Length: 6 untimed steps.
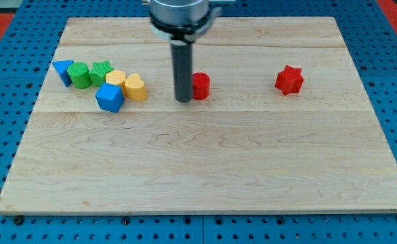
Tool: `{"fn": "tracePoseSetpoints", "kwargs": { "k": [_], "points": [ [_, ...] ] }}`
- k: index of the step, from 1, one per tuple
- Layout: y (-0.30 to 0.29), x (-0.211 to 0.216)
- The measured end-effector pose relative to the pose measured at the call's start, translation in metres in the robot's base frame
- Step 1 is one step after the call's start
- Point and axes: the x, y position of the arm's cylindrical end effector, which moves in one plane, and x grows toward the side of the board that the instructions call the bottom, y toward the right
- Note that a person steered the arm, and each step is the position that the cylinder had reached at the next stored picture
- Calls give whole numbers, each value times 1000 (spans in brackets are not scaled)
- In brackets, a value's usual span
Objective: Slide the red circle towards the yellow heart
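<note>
You had your tip [183, 100] down on the table [205, 169], touching the left side of the red circle [200, 86] — the rod carried no jaws to spread or press — while the yellow heart [135, 87] sat well apart toward the view's left, beside the blue cube [110, 97].

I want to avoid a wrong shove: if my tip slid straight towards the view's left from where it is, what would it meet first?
My tip would probably meet the yellow heart first, though the blue cube sits close; depth is unclear.

red circle [202, 86] left side behind rod [183, 68], arm (top) cut off
</note>
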Motion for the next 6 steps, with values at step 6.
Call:
{"fn": "tracePoseSetpoints", "kwargs": {
  "k": [6],
  "points": [
    [102,-16]
  ]
}}
